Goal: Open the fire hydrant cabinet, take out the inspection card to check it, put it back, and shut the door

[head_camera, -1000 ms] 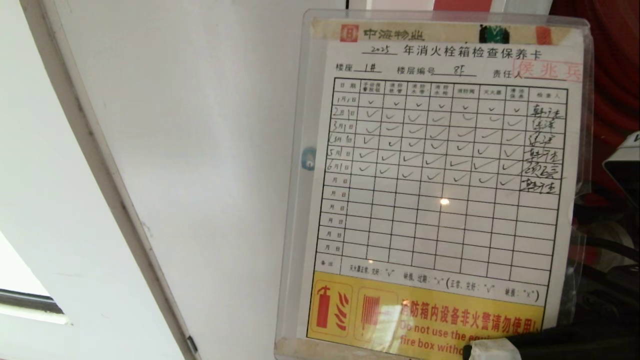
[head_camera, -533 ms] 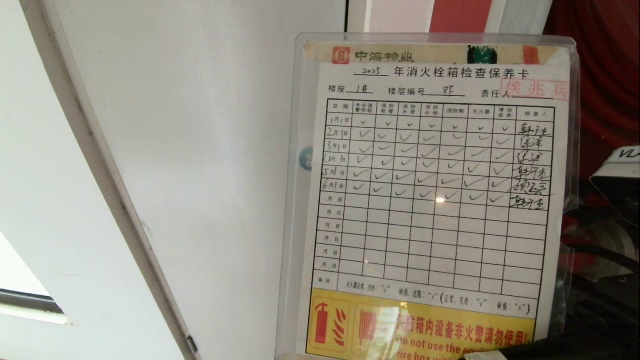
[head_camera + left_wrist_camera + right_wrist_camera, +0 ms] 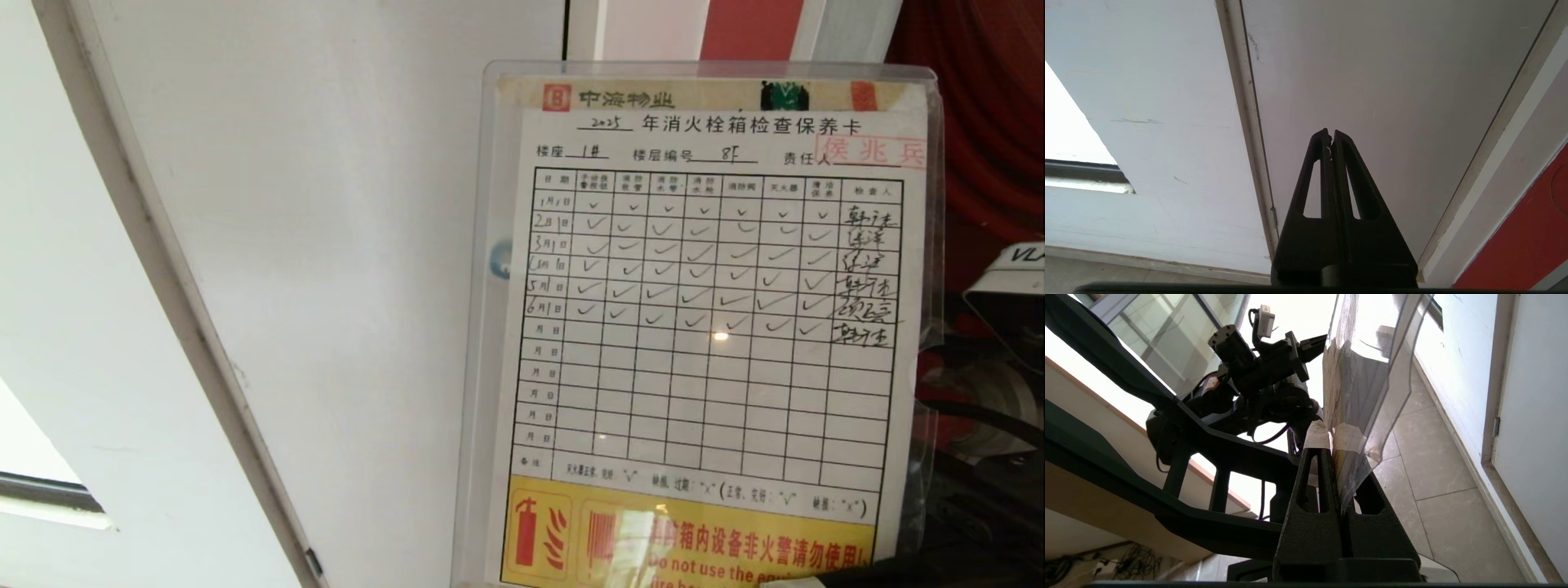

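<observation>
Head view: the inspection card (image 3: pixel 706 327), a pale printed sheet with a ruled grid of ticks and a yellow warning strip along its lower edge, sits inside a clear plastic sleeve (image 3: pixel 490 327) whose glossy margin shows beyond the paper; the card stands upright with its long axis vertical and its printed face toward the camera; the right gripper (image 3: pixel 824 578) shows only as a dark sliver at the card's lower right corner, so the card rises straight up from it; behind the card lie a plain white panel door (image 3: pixel 326 245) and, past its right edge, the red interior of the fire hydrant cabinet (image 3: pixel 988 106).

Left wrist view: the left gripper (image 3: pixel 1330 136) is empty, its black fingers pressed together tip to tip; it hangs apart from the card, facing the white panel door (image 3: pixel 1372 81) and a strip of red cabinet face (image 3: pixel 1531 241).

Right wrist view: the right gripper (image 3: pixel 1333 457) is clamped on the bottom edge of the clear plastic sleeve (image 3: pixel 1392 375), pinching sleeve and card (image 3: pixel 1347 384) together between its black fingers; the card extends away from the fingertips, seen nearly edge-on, bowing slightly; pale tape (image 3: pixel 1316 437) wraps the fingertips themselves; beyond the card, grey floor tiles (image 3: pixel 1433 465).
</observation>
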{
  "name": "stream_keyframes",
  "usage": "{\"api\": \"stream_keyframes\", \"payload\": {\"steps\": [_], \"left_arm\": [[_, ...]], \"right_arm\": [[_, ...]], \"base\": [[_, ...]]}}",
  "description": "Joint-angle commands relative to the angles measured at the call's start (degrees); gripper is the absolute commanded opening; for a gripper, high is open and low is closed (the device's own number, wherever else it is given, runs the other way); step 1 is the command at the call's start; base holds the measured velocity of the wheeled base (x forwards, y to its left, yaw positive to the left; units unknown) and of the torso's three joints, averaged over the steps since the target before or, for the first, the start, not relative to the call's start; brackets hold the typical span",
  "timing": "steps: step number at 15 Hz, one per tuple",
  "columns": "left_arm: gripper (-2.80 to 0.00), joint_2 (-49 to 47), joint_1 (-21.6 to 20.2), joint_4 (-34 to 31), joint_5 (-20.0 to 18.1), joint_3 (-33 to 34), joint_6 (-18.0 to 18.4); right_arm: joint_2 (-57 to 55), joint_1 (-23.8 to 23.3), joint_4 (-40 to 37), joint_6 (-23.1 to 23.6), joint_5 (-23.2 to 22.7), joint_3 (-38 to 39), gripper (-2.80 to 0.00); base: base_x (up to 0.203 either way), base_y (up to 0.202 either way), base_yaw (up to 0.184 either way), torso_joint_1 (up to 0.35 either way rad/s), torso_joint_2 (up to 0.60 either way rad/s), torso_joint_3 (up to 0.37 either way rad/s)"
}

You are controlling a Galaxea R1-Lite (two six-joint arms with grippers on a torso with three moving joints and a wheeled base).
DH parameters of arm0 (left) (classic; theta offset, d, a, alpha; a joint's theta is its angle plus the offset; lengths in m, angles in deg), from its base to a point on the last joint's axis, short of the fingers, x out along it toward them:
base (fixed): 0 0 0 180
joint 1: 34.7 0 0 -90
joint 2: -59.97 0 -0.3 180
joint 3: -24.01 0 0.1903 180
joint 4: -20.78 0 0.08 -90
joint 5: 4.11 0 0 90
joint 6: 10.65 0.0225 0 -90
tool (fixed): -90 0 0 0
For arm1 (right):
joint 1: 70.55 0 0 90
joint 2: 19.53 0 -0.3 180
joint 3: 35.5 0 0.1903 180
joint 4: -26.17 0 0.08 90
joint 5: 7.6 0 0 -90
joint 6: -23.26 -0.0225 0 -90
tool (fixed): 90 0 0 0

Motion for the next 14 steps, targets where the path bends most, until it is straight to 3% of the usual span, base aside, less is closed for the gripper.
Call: {"api": "stream_keyframes", "payload": {"steps": [1, 14], "left_arm": [[-2.80, -0.07, -0.03, 0.02, 0.02, 0.35, -0.03], [-2.80, -0.07, -0.03, 0.02, 0.02, 0.35, -0.03]], "right_arm": [[0.02, 0.03, 0.10, -0.09, -0.25, -0.02, -2.80], [0.68, 0.46, -0.07, 2.59, -1.83, 0.36, -2.80]], "base": [[0.000, 0.000, 0.000, 0.000, 0.00, 0.000], [0.000, 0.000, 0.000, 0.000, 0.00, 0.000]]}}
